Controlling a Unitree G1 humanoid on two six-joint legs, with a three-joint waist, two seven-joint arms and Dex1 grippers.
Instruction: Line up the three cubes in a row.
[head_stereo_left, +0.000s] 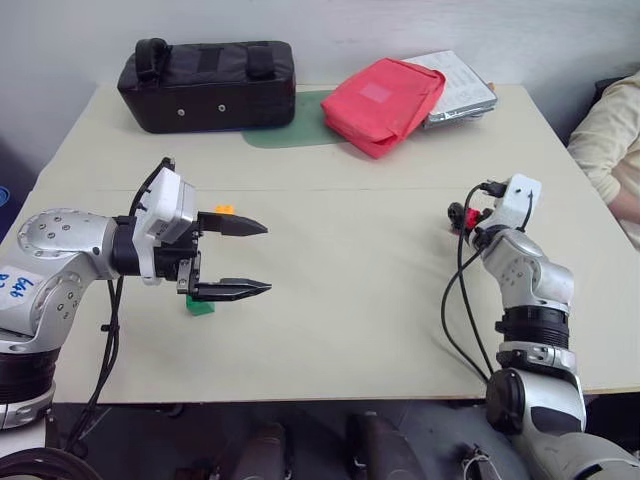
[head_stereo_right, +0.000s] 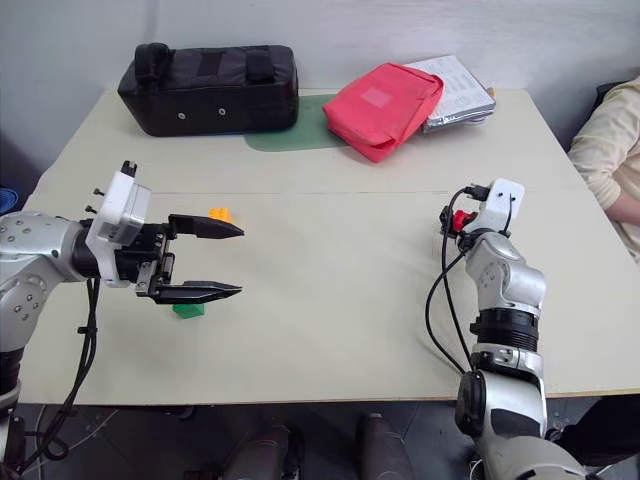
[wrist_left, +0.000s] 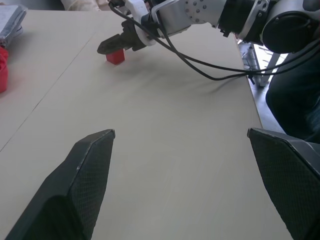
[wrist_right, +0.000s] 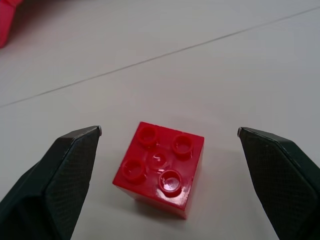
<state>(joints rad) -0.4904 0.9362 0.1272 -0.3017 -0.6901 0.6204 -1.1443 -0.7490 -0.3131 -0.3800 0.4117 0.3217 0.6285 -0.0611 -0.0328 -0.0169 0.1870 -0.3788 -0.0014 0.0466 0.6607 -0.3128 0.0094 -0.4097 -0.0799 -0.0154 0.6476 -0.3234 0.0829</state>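
Right gripper (wrist_right: 169, 132) is spread wide, its two black fingers (wrist_right: 55, 175) on either side of the small red studded plastic cube (wrist_right: 160, 167) without touching it. The cube sits flat on the pale beige tabletop (head_stereo_left: 350, 290), studs up, in the gap between the fingertips (clear space on both sides in the right wrist view). From the head camera that cube (head_stereo_right: 459, 220) is on the right side of the table, mostly hidden behind the right wrist.

Left gripper (head_stereo_left: 262, 257) is also spread wide and holds nothing. It hangs above the left part of the table, fingers pointing toward the table's middle. Small green plastic cube (head_stereo_left: 200, 306) rests on the table under the lower finger, partly hidden by it. Small yellow-orange plastic cube (head_stereo_right: 219, 213) rests on the table just past the upper finger, on the far side. Contact between fingers and either cube: cannot tell, but the gripper looks raised above them.

Green and yellow-orange cubes are near each other on the left; the red one is well apart on the right.

Far edge of the table:
- black fabric zip bag (head_stereo_left: 207, 85), far left
- flat green mat (head_stereo_left: 290, 130) beside and partly under it
- red fabric pouch (head_stereo_left: 384, 103), right of the bag
- stack of papers in a clear sleeve (head_stereo_left: 460, 88), partly under the pouch

A person's pale sleeve (head_stereo_left: 608, 140) is at the right edge.
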